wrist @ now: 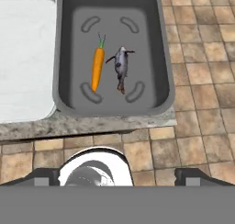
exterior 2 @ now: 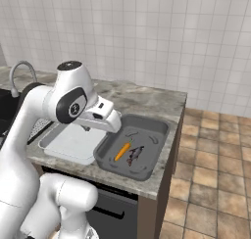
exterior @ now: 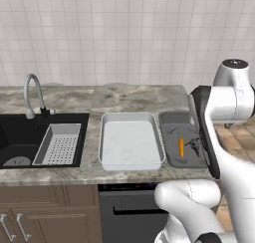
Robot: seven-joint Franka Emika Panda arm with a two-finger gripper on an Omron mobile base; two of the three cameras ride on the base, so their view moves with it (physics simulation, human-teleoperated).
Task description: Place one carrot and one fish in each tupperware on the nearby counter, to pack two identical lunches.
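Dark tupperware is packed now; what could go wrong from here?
1. The pale tupperware holds nothing; stopping now leaves only one lunch.
2. The carrot and blackish fish lie close together in the dark tupperware; the open gripper, if it dips, could knock them.
3. That tray sits by the counter end, so a bump might push it off.

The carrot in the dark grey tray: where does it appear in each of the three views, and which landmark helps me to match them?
Left base view: the carrot lies right of centre, just left of the arm.
Right base view: near the centre, left of the dark fish.
Hand view: upper centre, left of the fish.
Shared landmark: the dark grey tupperware holding both.
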